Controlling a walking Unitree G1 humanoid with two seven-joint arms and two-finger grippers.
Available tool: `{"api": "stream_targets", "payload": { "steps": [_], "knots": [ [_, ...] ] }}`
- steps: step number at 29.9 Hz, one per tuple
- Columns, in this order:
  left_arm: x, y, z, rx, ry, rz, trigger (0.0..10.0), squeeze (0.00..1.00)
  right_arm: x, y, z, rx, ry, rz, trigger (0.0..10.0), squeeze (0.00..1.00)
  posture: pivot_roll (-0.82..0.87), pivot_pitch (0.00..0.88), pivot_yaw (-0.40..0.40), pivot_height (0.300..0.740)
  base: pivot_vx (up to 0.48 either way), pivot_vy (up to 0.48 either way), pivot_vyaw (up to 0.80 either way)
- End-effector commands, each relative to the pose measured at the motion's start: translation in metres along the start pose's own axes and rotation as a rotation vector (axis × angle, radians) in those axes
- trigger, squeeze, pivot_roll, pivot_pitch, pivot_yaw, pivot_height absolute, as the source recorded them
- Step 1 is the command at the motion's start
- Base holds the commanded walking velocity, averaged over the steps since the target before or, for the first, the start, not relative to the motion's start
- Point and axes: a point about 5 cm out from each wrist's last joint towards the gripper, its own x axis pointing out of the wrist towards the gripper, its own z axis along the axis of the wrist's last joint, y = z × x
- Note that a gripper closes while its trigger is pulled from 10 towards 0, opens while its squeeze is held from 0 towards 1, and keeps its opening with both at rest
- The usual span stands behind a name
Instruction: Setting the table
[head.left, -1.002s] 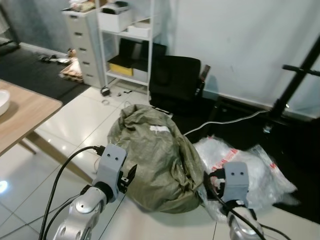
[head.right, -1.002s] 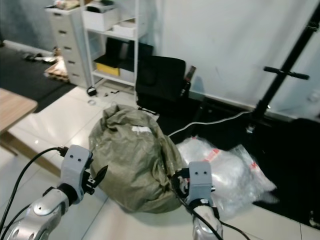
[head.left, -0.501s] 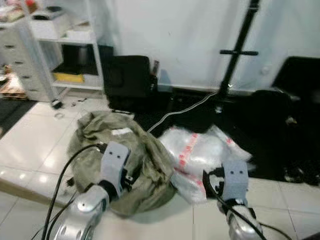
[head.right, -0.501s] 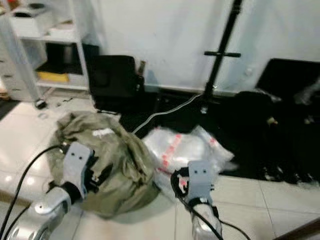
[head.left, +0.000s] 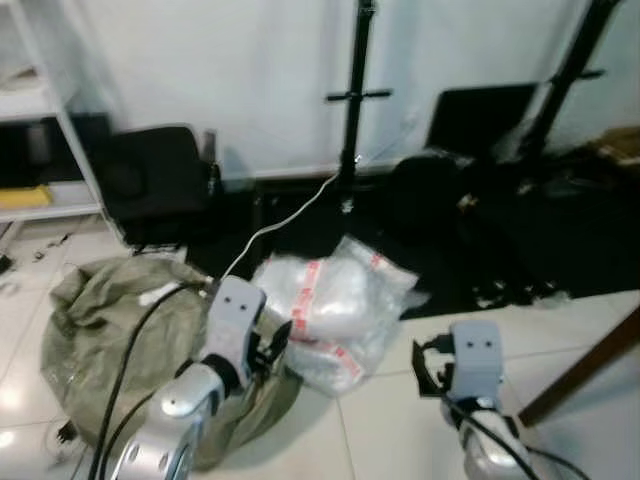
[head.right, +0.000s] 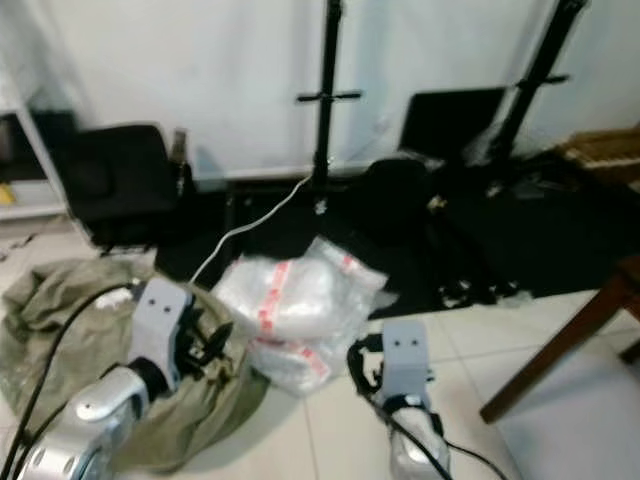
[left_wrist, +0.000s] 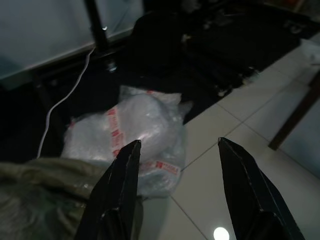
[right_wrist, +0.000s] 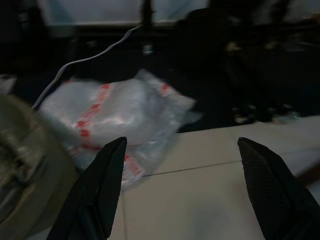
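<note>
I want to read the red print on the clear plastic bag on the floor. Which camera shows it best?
The left wrist view: the clear plastic bag with red-printed tape lies closest and sharpest. The right wrist view is blurrier, and the eye views show it smaller.

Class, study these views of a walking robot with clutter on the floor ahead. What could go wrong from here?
1. The white cable trails across the floor near the stand; a foot might snag it.
2. The olive sack and clear plastic bag lie right in front, so stepping forward risks a trip.
3. The left end effector and right end effector are open and empty, with no tableware nearby.
</note>
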Motion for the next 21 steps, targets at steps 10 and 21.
{"api": "stream_targets", "payload": {
  "steps": [10,21],
  "knots": [
    [-0.0015,0.0023,-0.0044,0.002,0.022,0.004,10.0,0.0,-0.0039,0.0041,-0.0073,0.009,0.033,0.005,10.0,0.0,-0.07,0.004,0.106,0.74,0.0,0.0,-0.8],
    [-0.0011,0.002,-0.004,0.006,0.02,0.0,10.0,0.0,-0.0044,0.004,-0.008,0.01,0.036,0.001,10.0,0.0,-0.07,0.005,0.108,0.74,0.0,0.0,-0.8]
  ]
}}
